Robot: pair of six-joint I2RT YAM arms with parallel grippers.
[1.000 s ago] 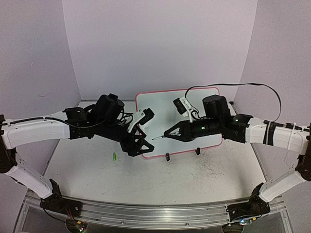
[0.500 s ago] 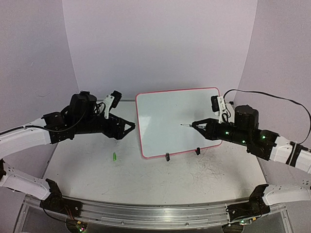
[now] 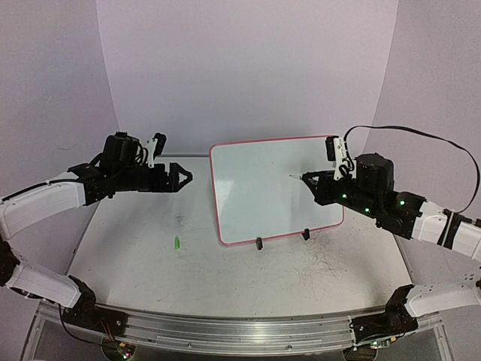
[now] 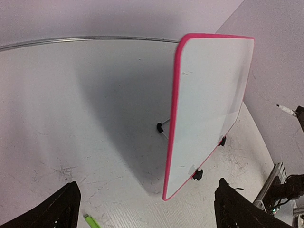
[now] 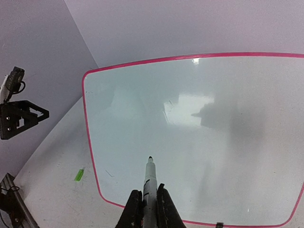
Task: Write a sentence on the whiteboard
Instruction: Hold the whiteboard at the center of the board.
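Note:
The whiteboard (image 3: 263, 192) (image 4: 209, 104) (image 5: 199, 128) stands tilted on two black clip feet, its red-pink rim partly hidden by my right arm. No sentence shows on its white face. My right gripper (image 3: 312, 180) (image 5: 150, 192) is shut on a white marker (image 5: 150, 178), whose dark tip points at the board's lower left area, a short way off it. My left gripper (image 3: 184, 177) (image 4: 148, 183) hangs wide open to the left of the board, with nothing between its fingers. A green marker cap (image 3: 176, 243) (image 4: 91, 221) (image 5: 79, 175) lies on the table left of the board.
Purple walls (image 3: 240, 68) close the table in at the back and both sides. An aluminium rail (image 3: 240, 331) runs along the near edge. Old scribble marks (image 3: 327, 263) cover the table at the front right. A black cable (image 3: 421, 139) loops above my right arm.
Both arms have drawn back from the board's front, the left to the left and the right to the right with the marker. The left jaws have spread wider.

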